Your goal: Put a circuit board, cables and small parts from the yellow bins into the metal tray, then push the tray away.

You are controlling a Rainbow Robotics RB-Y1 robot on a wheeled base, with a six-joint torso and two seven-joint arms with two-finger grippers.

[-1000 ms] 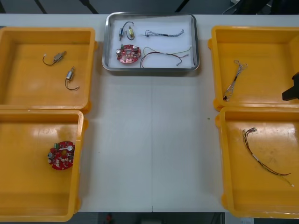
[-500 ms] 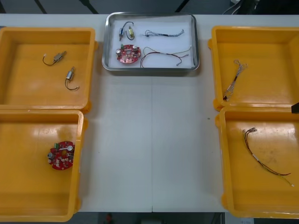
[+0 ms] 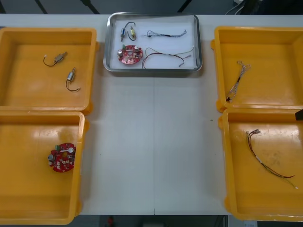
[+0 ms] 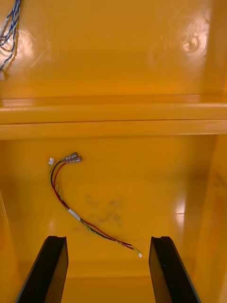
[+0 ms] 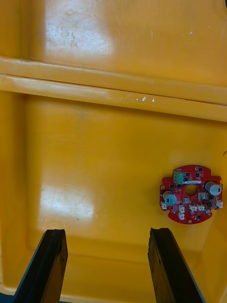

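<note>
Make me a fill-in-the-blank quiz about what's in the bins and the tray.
One board lies in the metal ____.
The left far bin holds ____ small metal parts.
The right gripper hangs over the red and yellow cable, its fingers ____.
The left gripper hangs over the left ____ bin, which holds another board.
Missing: tray; two; open; near.

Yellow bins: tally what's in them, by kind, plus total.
Round red circuit boards: 1
Cables: 2
Small metal parts: 2
Total: 5
</note>
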